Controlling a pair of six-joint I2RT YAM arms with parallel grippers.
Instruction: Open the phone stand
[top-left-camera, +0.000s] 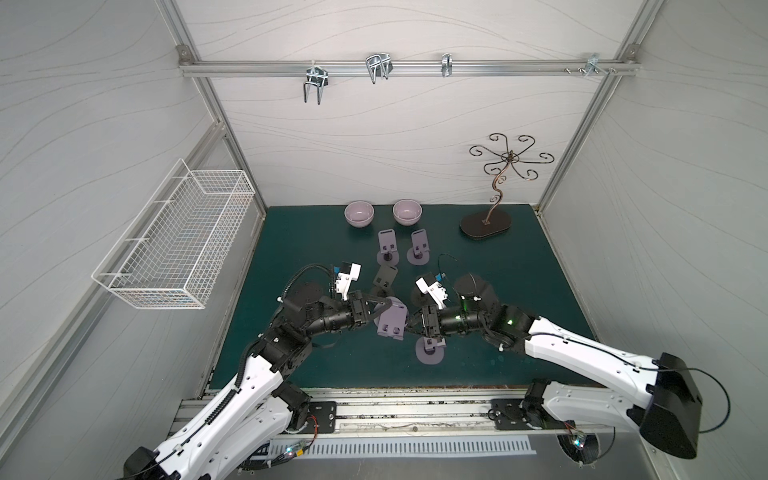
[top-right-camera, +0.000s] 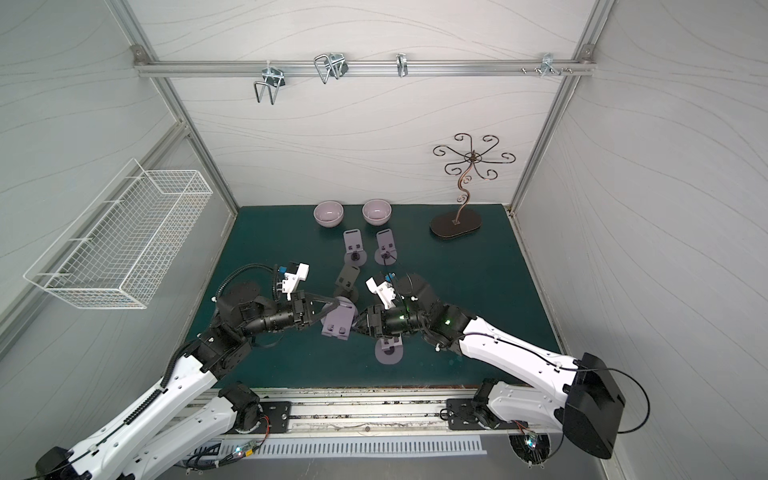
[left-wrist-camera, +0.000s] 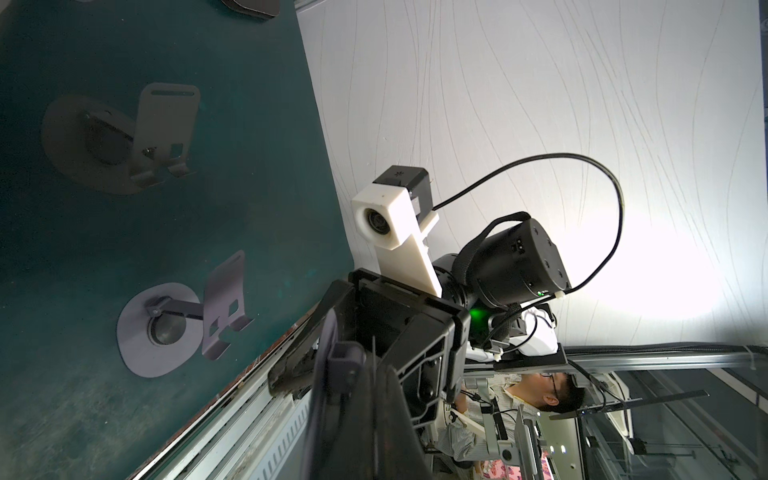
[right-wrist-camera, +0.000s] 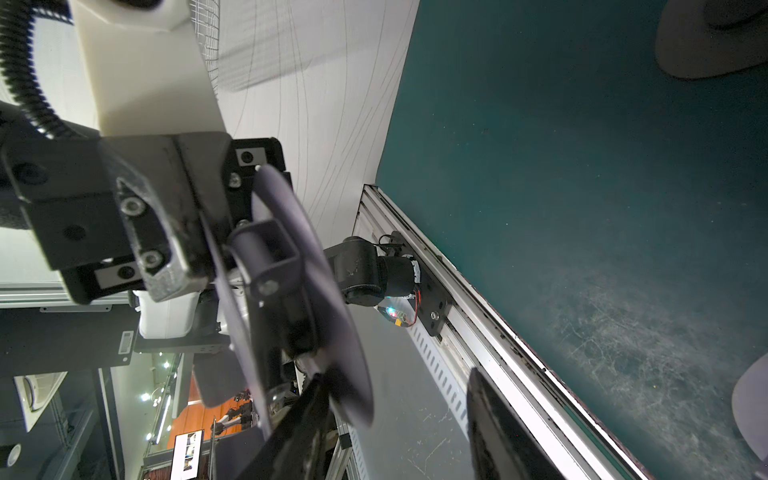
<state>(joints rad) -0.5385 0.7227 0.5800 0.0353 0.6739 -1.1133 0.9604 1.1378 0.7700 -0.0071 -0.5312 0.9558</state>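
Note:
A lavender phone stand (top-left-camera: 391, 321) (top-right-camera: 340, 320) hangs above the middle of the green mat, and my left gripper (top-left-camera: 384, 309) (top-right-camera: 334, 309) is shut on it from the left. In the left wrist view the stand (left-wrist-camera: 332, 365) shows edge-on between the dark fingers (left-wrist-camera: 374, 415). My right gripper (top-left-camera: 410, 325) (top-right-camera: 357, 326) faces it from the right. In the right wrist view its jaws (right-wrist-camera: 395, 386) stand open, and the stand's round base (right-wrist-camera: 307, 291) has its rim beside one finger (right-wrist-camera: 299, 428). The other finger (right-wrist-camera: 498, 436) is apart from it.
Two unfolded lavender stands (top-left-camera: 388, 249) (top-left-camera: 419, 249) and two bowls (top-left-camera: 359, 214) (top-left-camera: 407, 212) sit at the back. A dark stand (top-left-camera: 384, 280) and a lavender one (top-left-camera: 430, 349) lie close to the grippers. A scrolled metal rack (top-left-camera: 486, 226) is at back right, a wire basket (top-left-camera: 174, 241) on the left wall.

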